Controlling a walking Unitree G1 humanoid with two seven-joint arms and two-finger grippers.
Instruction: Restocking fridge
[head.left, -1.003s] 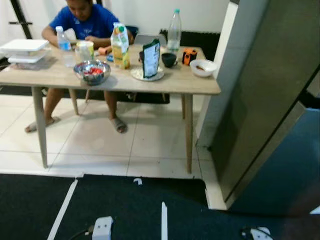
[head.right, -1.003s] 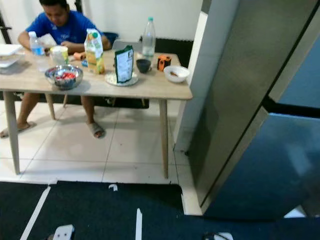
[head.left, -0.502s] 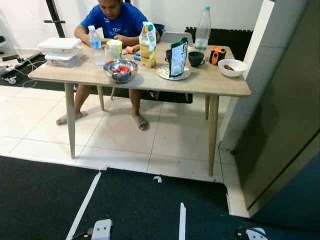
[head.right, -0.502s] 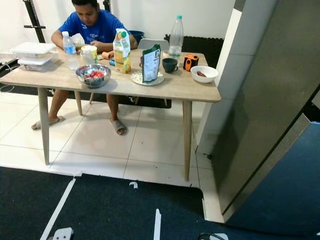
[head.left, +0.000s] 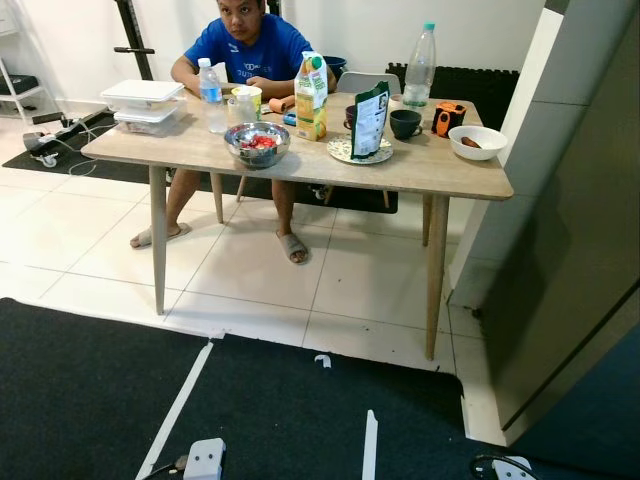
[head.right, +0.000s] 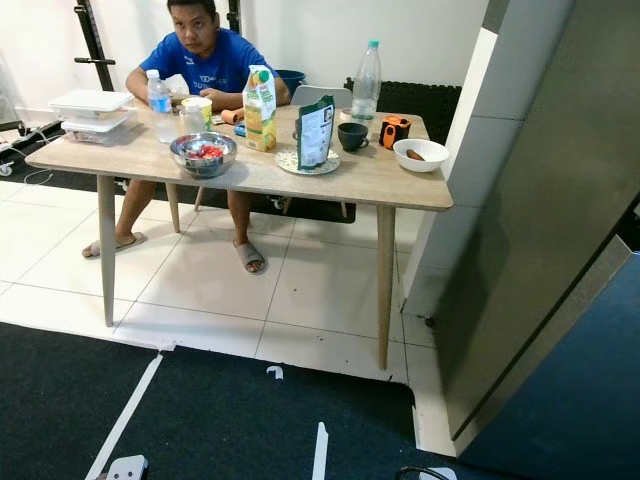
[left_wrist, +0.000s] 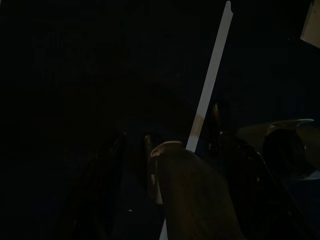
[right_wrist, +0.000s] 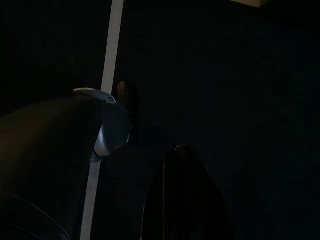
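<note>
While I hold the robot on the dark mat, the restock looks barely begun from my seat: every item sits on the wooden bench (head.left: 470, 180) at about twelve o'clock, and nothing is carried. On it I can pick out the orange juice carton (head.left: 311, 82), the metal bowl (head.left: 258, 143) of red food, a small water bottle (head.left: 209, 82), a tall clear bottle (head.left: 419, 54), a green pouch (head.left: 372, 107) standing on a plate, a dark cup (head.left: 405, 123), a white bowl (head.left: 477, 141) and stacked white containers (head.left: 146, 103) at the far left end. A person (head.left: 243, 45) in a blue shirt sits behind the bench. The fridge (head.right: 560, 200) stands at roughly two o'clock, its grey side towards me. Both arms hang idle over the mat; the wrist views are dark, but the left pincer's fingers are apart; for the right pincer (right_wrist: 185, 185) I cannot tell whether they are apart or together. Walking up, picking and loading all remain, I judge.
</note>
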